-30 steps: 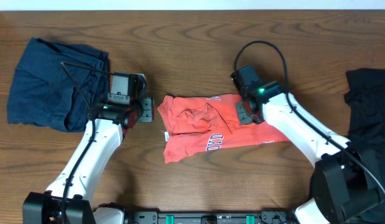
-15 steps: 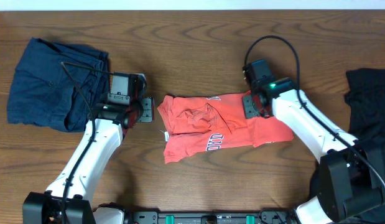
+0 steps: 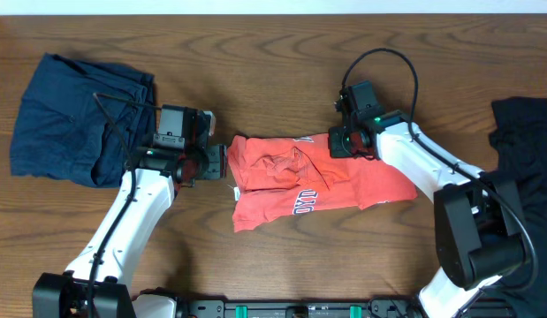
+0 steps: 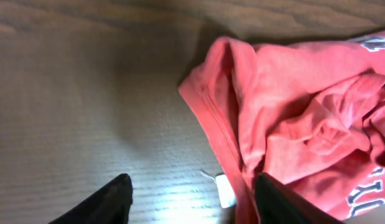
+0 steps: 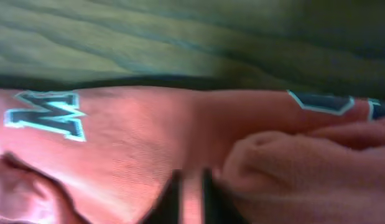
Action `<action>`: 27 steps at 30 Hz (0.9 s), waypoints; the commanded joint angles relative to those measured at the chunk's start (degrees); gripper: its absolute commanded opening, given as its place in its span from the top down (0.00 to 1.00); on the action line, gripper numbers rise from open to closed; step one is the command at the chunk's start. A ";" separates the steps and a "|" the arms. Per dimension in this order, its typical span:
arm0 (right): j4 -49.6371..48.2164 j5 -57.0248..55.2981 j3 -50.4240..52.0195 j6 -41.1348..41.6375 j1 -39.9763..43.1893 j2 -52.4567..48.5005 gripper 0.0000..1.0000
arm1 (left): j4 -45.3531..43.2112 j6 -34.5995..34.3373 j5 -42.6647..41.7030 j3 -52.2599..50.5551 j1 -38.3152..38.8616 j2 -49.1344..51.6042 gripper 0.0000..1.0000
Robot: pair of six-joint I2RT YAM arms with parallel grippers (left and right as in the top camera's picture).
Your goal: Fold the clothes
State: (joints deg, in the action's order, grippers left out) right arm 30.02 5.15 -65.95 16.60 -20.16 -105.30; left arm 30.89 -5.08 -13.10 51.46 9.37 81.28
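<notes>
Navy garment [image 3: 74, 119] and black garment [image 3: 525, 146] are being kept at the far sides of the table [image 3: 273, 62], probably so the middle is kept free for folding. Coral T-shirt [image 3: 300, 177] is being left crumpled mid-table, lettering up, flanked by both arms. Left gripper [image 3: 220, 162]: jaws are being held wide, hovering just left of the shirt, nothing gripped. Right gripper [image 3: 340, 146]: jaws are being held nearly together at the top edge. A pinch of fabric cannot be confirmed.
</notes>
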 commanded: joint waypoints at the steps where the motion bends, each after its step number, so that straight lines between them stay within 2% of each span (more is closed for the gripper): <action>1: 0.70 1.55 -1.81 -6.27 0.74 5.57 0.59 | 0.76 -0.07 -1.46 -0.76 -0.24 0.39 0.30; 3: 2.64 1.51 -1.81 -6.60 1.57 8.52 0.55 | 0.83 -0.07 -1.46 -1.01 -0.24 0.44 0.26; 6: 8.57 1.49 -1.81 -5.35 3.30 11.82 0.60 | 0.46 -0.07 -1.46 -1.18 -0.24 0.81 0.23; 12: 19.19 -0.68 -0.35 -0.09 6.14 9.55 0.94 | -2.69 -0.07 -3.67 -1.33 -0.24 5.42 0.16; 13: 19.34 -0.83 0.26 0.83 6.56 8.52 0.97 | -3.43 -0.07 -5.44 -1.36 -0.24 6.86 0.16; 17: 17.46 -0.17 2.84 4.44 7.23 3.72 0.99 | -5.64 -0.07 -11.30 -1.33 -0.24 12.55 0.16; 21: 14.23 3.56 3.87 2.38 6.86 -0.83 0.99 | -6.62 -0.07 -16.65 -1.33 -0.24 15.87 0.16; 27: 8.74 9.05 3.87 1.81 5.25 -3.78 0.99 | -6.84 -0.09 -18.25 -1.38 0.35 17.25 0.13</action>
State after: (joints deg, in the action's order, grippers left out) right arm 40.27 10.59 -62.83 18.68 -13.47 -105.65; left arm 23.90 -5.32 -28.60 50.59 9.41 97.45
